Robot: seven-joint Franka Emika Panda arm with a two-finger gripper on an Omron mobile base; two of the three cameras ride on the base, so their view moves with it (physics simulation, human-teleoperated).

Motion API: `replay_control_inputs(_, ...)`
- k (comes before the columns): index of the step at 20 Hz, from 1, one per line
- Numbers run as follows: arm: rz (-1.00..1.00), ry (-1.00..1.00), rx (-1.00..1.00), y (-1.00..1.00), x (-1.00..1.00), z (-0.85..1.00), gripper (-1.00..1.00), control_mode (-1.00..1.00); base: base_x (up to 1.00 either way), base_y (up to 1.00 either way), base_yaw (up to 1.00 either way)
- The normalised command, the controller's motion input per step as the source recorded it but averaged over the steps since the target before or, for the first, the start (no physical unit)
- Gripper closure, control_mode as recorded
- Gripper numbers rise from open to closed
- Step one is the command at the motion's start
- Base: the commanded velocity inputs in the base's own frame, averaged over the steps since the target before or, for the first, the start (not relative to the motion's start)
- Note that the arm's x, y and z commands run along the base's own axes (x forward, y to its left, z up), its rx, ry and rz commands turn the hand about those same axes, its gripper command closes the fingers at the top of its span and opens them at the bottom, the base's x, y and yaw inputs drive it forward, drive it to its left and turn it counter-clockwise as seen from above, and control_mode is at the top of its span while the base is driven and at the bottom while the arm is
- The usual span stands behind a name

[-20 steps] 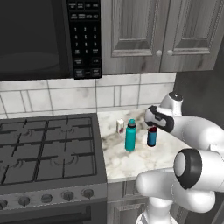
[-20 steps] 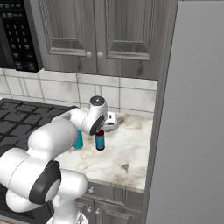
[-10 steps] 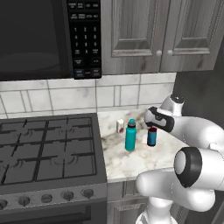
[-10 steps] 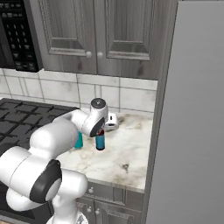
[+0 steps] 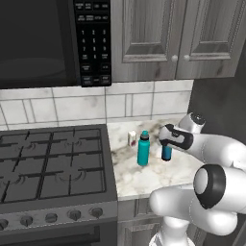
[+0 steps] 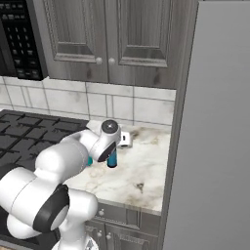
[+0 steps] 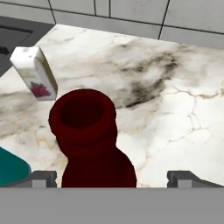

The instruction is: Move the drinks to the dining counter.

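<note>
Two dark fingertips (image 7: 43, 176) spread wide, gripper (image 7: 113, 177) gripping nothing; small dark-red glass bottle (image 7: 89, 138) between them, teal water bottle (image 7: 11, 168) just outside one.

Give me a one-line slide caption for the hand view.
Open hand poised above the small brown-red bottle on the marble worktop, pale carton and teal water bottle nearby.
</note>
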Motion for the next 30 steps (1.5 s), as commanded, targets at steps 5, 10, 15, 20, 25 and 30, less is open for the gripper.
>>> replay_control_inputs(5,0.00,0.00,0.00,0.00,0.00,0.00,-1.00,-1.00,0.00,0.00,0.00)
replay_control_inputs(10,0.00,0.00,0.00,0.00,0.00,0.00,1.00,-1.00,0.00,0.00,0.00)
replay_control_inputs(15,0.00,0.00,0.00,0.00,0.00,0.00,1.00,-1.00,0.00,0.00,0.00)
replay_control_inputs(20,0.00,-0.02,0.00,0.00,-0.45,0.03,1.00,-1.00,0.00,0.00,0.00)
replay_control_inputs(25,0.00,-0.04,0.00,0.02,-0.90,0.30,1.00,-1.00,0.00,0.00,0.00)
replay_control_inputs(30,0.00,0.00,0.00,0.15,-0.73,0.59,1.00,-1.00,0.00,0.00,0.00)
